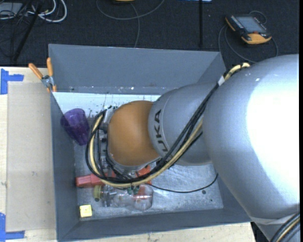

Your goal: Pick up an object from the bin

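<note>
A translucent purple cup (74, 125) lies on its side against the bin's left wall, towards the back. A flat red piece (85, 181) lies at the left, nearer the front. Just right of it a clear plastic thing (135, 198) with red and green bits inside rests on the floor near the front wall. A small yellow block (85, 211) sits in the front left corner.
The arm reaches in from the right, and its orange cover with looped black and yellow cables hangs over the middle of the bin, hiding what lies beneath. A thin black cable trails over the floor at the front right.
</note>
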`<state>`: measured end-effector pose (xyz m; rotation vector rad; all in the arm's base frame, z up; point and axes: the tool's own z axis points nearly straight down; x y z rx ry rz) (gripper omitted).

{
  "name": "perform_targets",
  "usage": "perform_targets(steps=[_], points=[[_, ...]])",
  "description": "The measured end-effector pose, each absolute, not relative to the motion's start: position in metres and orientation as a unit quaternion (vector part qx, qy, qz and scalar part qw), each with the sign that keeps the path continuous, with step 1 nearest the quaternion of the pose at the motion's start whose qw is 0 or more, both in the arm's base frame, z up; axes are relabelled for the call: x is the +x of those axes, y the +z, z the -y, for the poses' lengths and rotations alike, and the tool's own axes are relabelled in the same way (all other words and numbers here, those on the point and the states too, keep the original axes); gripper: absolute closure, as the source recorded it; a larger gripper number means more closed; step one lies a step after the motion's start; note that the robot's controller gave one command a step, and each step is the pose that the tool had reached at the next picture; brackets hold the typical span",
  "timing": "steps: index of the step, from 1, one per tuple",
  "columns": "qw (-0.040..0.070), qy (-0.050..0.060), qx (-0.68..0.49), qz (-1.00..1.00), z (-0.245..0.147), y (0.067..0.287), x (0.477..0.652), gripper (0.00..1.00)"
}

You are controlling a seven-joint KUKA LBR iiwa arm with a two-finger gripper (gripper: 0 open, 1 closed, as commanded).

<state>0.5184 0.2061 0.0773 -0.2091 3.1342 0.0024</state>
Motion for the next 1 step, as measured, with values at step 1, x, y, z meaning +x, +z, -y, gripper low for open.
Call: perform_targets(steps=[1], points=[[-0.001, 0.0, -0.074, -0.997, -0.2054, 0.21, 0.4945, 1.0]])
